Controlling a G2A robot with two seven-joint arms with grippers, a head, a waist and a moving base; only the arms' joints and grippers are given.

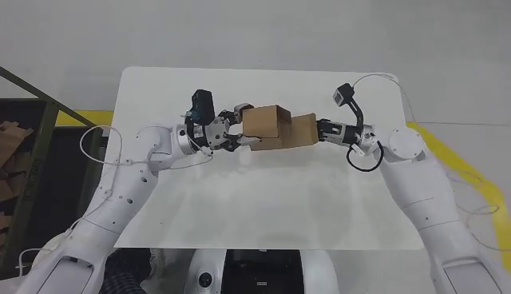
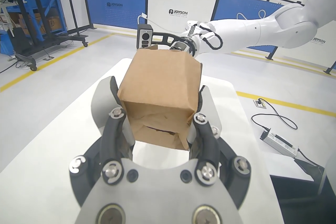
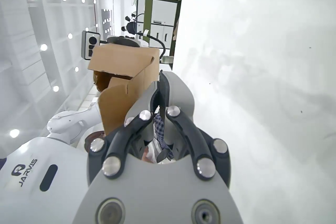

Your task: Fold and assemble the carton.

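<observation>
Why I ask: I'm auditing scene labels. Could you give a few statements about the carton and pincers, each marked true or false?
1. The left pincer has a finger on each side of the carton. True.
2. The right pincer is wide open, clear of the carton. False: it is shut on a carton edge.
3. The carton lies as a flat sheet. False: it is already box-shaped.
4. The table is white. True.
</observation>
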